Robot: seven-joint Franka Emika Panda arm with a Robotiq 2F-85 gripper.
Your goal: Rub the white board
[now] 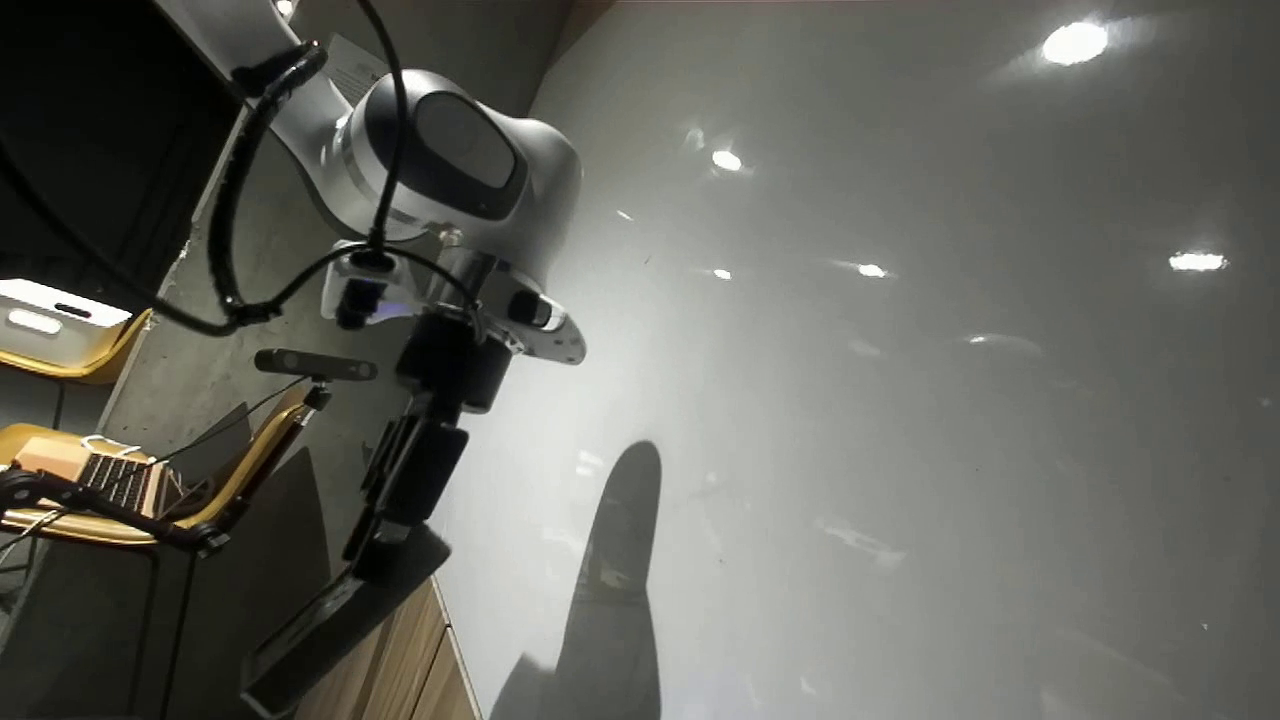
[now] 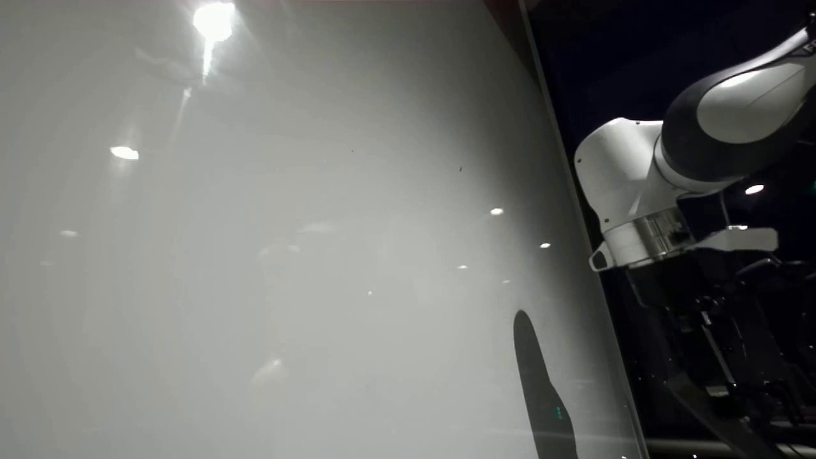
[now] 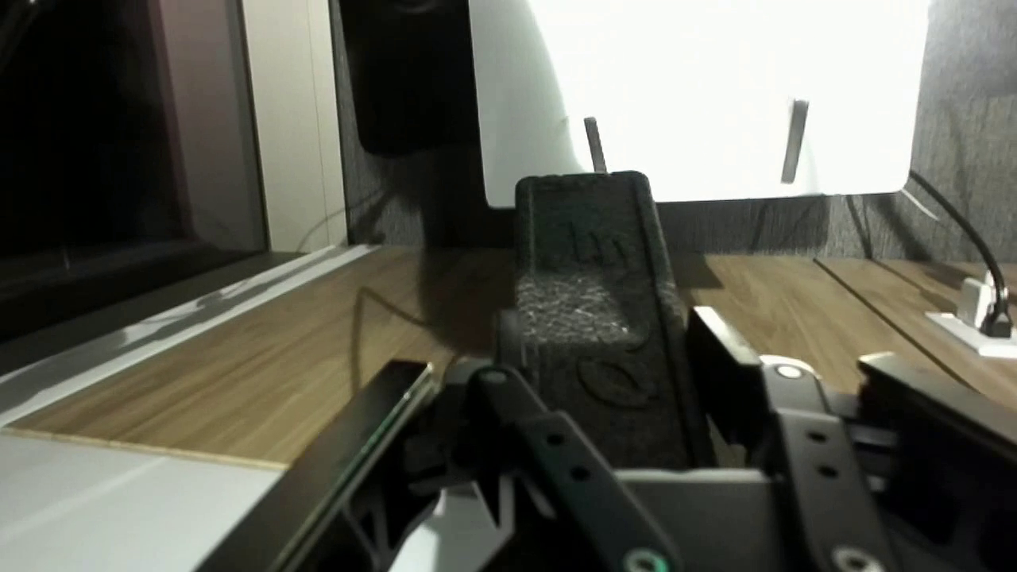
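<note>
While reflections (image 1: 1075, 43) glare off the board (image 1: 900, 450), big & glossy beside the arm (image 1: 545, 190), the gripper (image 3: 608, 357) has a dk block (image 3: 584, 238) clamped btwn its fingers (image 3: 723, 361) (squiggles (image 3: 616, 384) on it, btw), and the block's tilted; long shadow (image 1: 620, 540) on the board too.

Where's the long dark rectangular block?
In the wrist view, the long dark rectangular block is mid-picture, clamped in the black jointed gripper. In an exterior view, it's lower left, left of the large glossy white board.
</note>
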